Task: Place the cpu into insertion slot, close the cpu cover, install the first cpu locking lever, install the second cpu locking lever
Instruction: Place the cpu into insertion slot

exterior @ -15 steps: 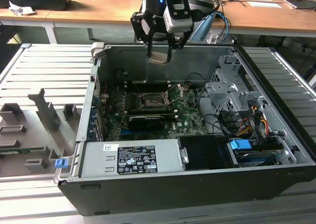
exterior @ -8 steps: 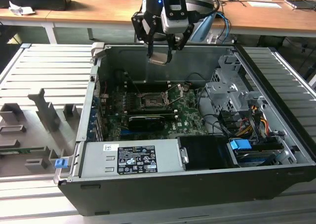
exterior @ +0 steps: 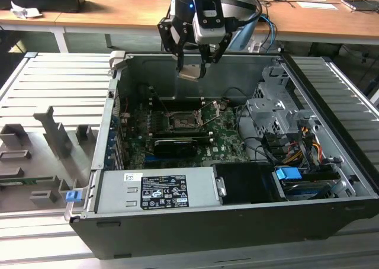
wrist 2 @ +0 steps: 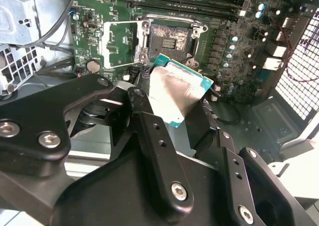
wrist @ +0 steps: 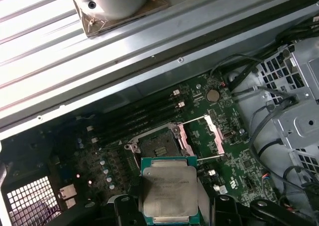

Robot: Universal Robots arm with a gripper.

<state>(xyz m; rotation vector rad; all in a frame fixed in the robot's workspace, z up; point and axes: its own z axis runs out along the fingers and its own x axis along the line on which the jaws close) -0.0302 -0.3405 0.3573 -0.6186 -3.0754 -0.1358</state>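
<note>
1. One cpu (wrist: 169, 188) is clamped by its edges in the gripper (exterior: 191, 66); it is judged light, rigid and fragile underneath.
2. Toward six o'clock in the exterior view, well apart, the insertion slot (exterior: 180, 122) lies bare, with the cpu cover (exterior: 210, 111) swung open.

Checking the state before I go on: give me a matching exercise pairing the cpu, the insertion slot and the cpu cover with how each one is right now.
1. cpu
2. insertion slot
3. cpu cover

A. bare, nothing seated in it
B. swung open beside the slot
C. clamped in the gripper, up above the motherboard

Pairs: 1-C, 2-A, 3-B
</note>
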